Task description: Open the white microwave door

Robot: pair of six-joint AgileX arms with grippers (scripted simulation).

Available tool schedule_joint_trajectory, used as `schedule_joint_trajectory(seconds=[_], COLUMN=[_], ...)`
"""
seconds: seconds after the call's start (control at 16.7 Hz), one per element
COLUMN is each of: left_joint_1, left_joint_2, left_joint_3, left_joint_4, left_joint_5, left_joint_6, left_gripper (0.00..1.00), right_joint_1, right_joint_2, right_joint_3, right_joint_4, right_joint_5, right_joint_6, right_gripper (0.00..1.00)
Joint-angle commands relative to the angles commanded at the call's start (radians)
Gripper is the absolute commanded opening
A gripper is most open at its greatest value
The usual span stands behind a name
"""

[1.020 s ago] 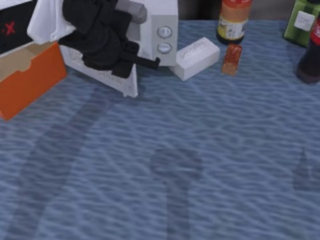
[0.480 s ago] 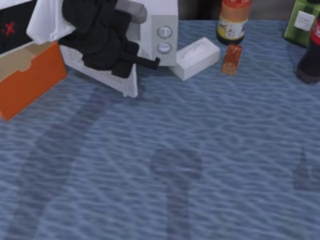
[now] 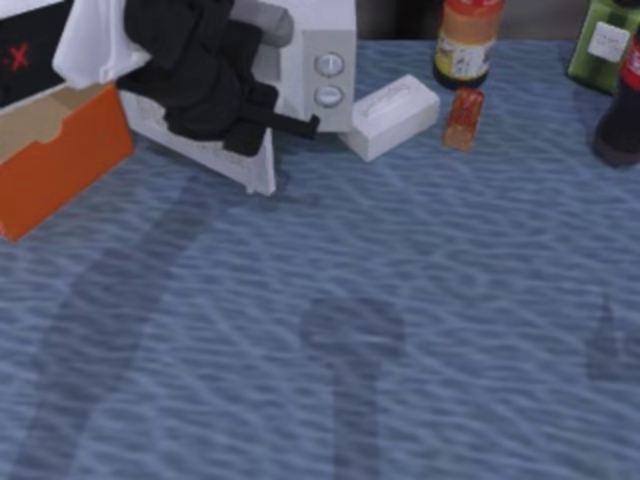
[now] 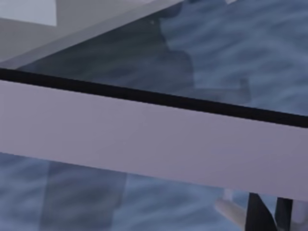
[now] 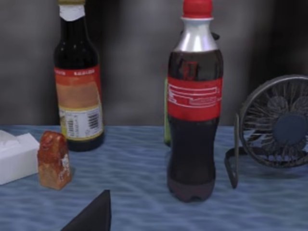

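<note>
Boxy white microwave (image 3: 320,40) at 11 o'clock; its flat white mesh-window door (image 3: 215,150) already swung out. Your left gripper (image 3: 300,125) at door: finger state, cannot tell. Next, judge wider swing.

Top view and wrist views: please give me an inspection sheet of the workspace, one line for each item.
Surface: blue rippled table.
Job's things: white microwave at the back left; door stands open, angled toward the front.
Clutter: orange box, white carton, sauce bottle, red-brown stamp, cola bottle, green container, small fan.
Grippers: left gripper at the door's free edge; right gripper low, facing the bottles.
Cables: nothing seen.
Surroundings: dark grey wall behind the table.
</note>
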Motion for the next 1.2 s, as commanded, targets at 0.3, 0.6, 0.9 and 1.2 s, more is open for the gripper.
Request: schedule_joint_trajectory(seconds=[0.3,0.6,0.9,1.2], left_joint_1=[0.033,0.052,0.052,0.052], left_joint_2=[-0.040,-0.073,-0.073,-0.073], left_joint_3=[-0.061,-0.086,-0.086,-0.086], left_joint_4=[0.002,0.013,0.013,0.013], left_joint_5=[0.048,0.077,0.077,0.077], left_joint_6=[0.095,0.147,0.147,0.147], left_gripper=[0.00,0.00,0.00,0.00], right_joint_1=[0.000,0.000,0.000,0.000], right_joint_2=[0.000,0.000,0.000,0.000], right_joint_3=[0.000,0.000,0.000,0.000], right_joint_4=[0.000,0.000,0.000,0.000], right_joint_5=[0.000,0.000,0.000,0.000], right_joint_6=[0.000,0.000,0.000,0.000], right_gripper=[1.00,1.00,1.00,1.00])
